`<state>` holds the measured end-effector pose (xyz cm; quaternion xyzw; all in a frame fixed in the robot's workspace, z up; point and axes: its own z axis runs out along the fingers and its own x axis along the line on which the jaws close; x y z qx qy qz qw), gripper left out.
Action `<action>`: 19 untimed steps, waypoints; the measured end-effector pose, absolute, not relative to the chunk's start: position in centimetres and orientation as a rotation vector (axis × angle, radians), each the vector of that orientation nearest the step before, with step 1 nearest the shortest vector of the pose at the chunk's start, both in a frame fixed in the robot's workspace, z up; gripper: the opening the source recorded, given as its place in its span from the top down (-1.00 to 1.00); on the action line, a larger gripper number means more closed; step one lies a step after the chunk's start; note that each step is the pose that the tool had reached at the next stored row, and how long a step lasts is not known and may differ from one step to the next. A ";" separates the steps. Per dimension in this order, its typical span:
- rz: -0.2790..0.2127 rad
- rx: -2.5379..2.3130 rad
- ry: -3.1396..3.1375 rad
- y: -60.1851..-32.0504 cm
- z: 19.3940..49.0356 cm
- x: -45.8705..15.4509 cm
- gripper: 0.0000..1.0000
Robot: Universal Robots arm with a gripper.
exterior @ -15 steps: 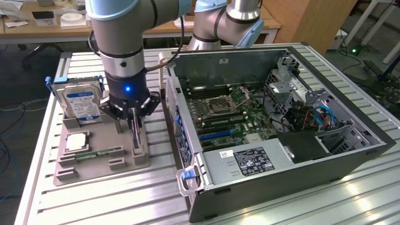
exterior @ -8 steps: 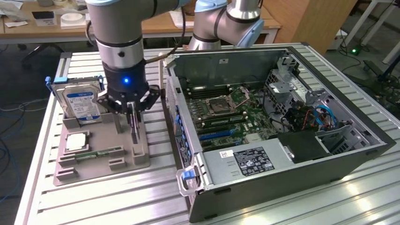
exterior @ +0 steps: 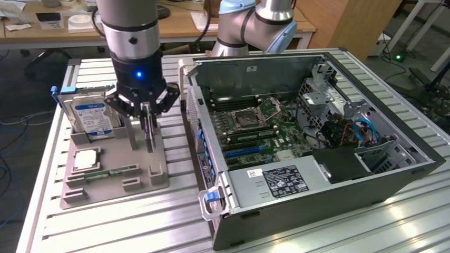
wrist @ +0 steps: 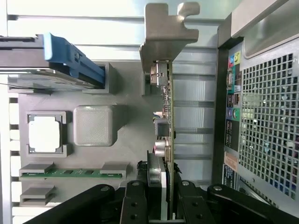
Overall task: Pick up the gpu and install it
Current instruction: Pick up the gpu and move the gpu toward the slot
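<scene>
- Grey tray sits on the bench, at the exterior view's left, with a memory stick near its front.
- Tool is clamped on the gpu, held upright and edge-on over the tray.
- Hard drive stands at the tray's far end.
- Open computer case is at the exterior view's right.

table: ribbed metal | desk: wooden, cluttered, behind | floor: dark grey | panel: wooden, exterior view's right | green light: lit, near floor
</scene>
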<state>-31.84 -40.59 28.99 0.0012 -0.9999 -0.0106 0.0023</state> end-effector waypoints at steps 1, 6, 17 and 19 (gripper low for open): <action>-0.033 0.004 -3.137 -40.6 29.4 -31.8 0.44; -0.033 0.004 -3.137 -40.6 31.2 -31.8 0.44; -0.033 0.004 -3.137 -40.6 35.5 -31.8 0.44; -0.033 0.004 -3.137 -40.6 36.2 -31.8 0.44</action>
